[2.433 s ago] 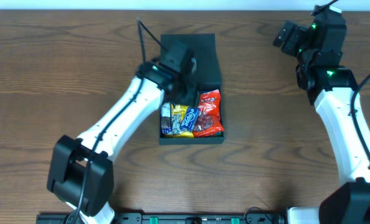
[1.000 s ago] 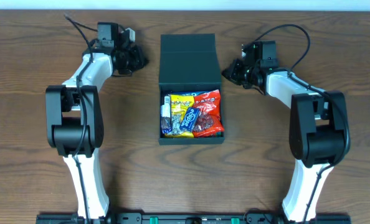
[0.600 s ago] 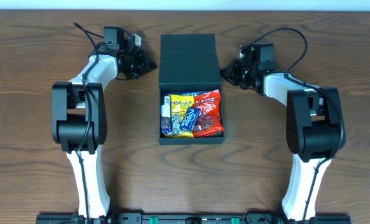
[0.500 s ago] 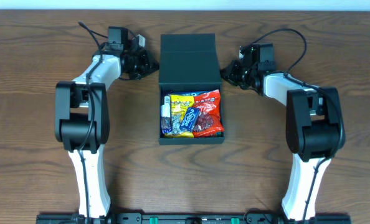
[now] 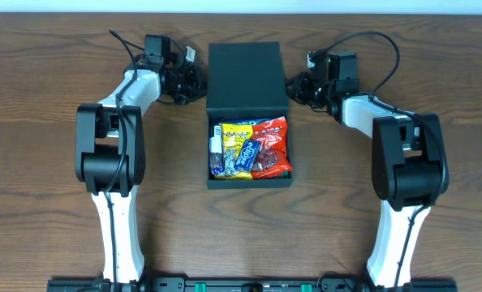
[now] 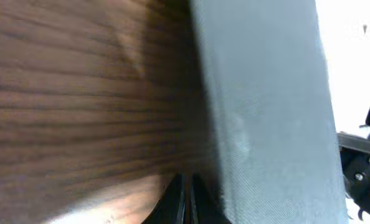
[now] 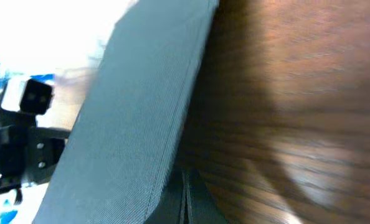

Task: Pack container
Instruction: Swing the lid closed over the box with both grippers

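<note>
The container (image 5: pixel 249 183) is a dark box in the middle of the table, its flap lid (image 5: pixel 245 77) lying open and flat toward the far edge. Bright snack packets (image 5: pixel 251 146) fill its tray. My left gripper (image 5: pixel 199 83) is shut and empty, its tips low on the table at the lid's left edge. My right gripper (image 5: pixel 292 87) is shut and empty too, at the lid's right edge. In the left wrist view the closed gripper (image 6: pixel 186 190) points along the lid's (image 6: pixel 266 112) side. The right wrist view shows the closed gripper (image 7: pixel 185 186) under the lid's (image 7: pixel 141 112) edge.
The wooden table (image 5: pixel 46 203) stretches to both sides of the box. Both arms fold back from the near edge, with cables looping above each wrist. The far table edge lies just behind the lid.
The left arm drew back left from over the box, and the right arm swung in from the side. The left gripper moved right to the lid's left edge, and the right gripper crept left to its right edge. The box has not moved.
</note>
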`<state>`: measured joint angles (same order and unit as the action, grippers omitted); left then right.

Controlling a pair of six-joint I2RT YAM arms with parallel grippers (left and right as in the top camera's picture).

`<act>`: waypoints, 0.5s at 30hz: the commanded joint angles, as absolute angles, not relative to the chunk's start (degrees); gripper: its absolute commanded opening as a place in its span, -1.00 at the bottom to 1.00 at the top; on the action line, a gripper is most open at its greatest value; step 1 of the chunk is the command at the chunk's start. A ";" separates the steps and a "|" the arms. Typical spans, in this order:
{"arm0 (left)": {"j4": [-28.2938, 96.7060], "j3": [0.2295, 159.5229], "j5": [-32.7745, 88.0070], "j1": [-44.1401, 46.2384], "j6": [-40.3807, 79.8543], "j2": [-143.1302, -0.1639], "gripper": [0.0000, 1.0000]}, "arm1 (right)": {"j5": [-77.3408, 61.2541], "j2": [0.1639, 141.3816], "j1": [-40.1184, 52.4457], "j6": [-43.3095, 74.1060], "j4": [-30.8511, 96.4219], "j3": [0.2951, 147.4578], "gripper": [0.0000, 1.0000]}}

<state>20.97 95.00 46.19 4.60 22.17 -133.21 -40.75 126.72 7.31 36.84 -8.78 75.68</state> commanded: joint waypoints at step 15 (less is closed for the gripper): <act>32.93 103.94 48.97 3.73 2.37 -119.52 -0.88 | -62.94 116.53 3.81 26.35 -15.86 76.09 -0.97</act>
<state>32.23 102.39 47.79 3.75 7.20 -124.11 -56.60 119.96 3.81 30.20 -15.70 75.68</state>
